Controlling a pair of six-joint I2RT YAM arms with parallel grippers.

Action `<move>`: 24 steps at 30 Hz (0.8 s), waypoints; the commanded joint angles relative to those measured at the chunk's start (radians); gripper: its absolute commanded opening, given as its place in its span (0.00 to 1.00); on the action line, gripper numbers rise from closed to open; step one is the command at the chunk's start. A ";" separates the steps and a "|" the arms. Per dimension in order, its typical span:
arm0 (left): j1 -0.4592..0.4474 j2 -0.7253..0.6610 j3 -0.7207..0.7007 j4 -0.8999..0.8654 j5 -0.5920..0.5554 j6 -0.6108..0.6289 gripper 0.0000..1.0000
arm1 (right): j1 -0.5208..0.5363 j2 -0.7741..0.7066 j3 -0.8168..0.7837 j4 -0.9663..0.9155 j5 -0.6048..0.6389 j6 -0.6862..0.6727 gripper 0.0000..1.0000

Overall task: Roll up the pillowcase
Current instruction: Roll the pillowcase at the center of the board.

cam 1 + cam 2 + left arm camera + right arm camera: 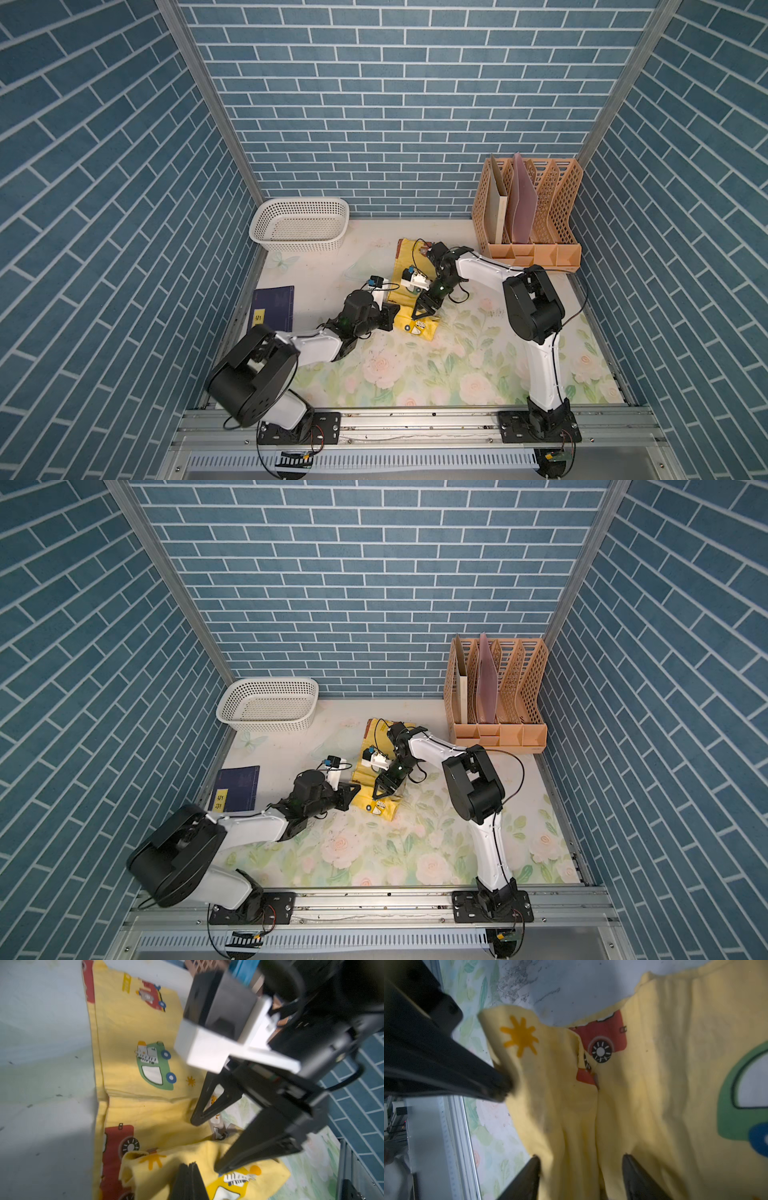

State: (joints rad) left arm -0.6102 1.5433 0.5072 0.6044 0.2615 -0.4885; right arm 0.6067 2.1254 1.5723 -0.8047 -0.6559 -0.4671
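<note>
Two grippers meet at the pillowcase (397,293), a yellow strip lying on the table (457,374) just below the middle in both top views. Its far part lies flat, and its near end is crumpled and doubled over.

The left gripper (394,309) reaches in from the lower left to the cloth's left edge with its jaws pressed together. In the right wrist view the left gripper (502,1088) pinches a raised flap printed with an orange sun, lifting it off the table.

The right gripper (420,314) points down onto the same near end from the upper right, jaws wide apart. In its own wrist view its fingers (532,1176) stand on either side of a ridge of bunched cloth without clamping it. The left wrist view shows the right gripper (206,1146) spread over the fold, with a green car and red trucks printed on the flat cloth behind it.

Farther out, a white basket (338,232) sits at the upper left of the table against the back wall, well apart from the cloth. A dark blue book (274,307) lies at the table's left edge, beside the left arm. An orange rack (569,187) holding folders stands in the upper right corner, just behind the right arm's forearm.
</note>
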 commanded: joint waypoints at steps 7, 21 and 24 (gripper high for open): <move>0.031 0.183 0.137 0.037 -0.133 0.004 0.00 | 0.371 -0.667 -0.597 0.718 0.986 0.097 1.00; 0.076 0.260 0.153 0.058 -0.107 -0.015 0.00 | 0.704 -0.418 -0.990 1.477 1.472 -0.086 1.00; 0.076 0.255 0.151 0.058 -0.102 -0.013 0.00 | 0.696 -0.299 -0.946 1.528 1.542 -0.160 1.00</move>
State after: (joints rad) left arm -0.5404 1.8107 0.6670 0.6498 0.1547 -0.5011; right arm 1.3045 1.7393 0.5922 0.5911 0.7666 -0.5339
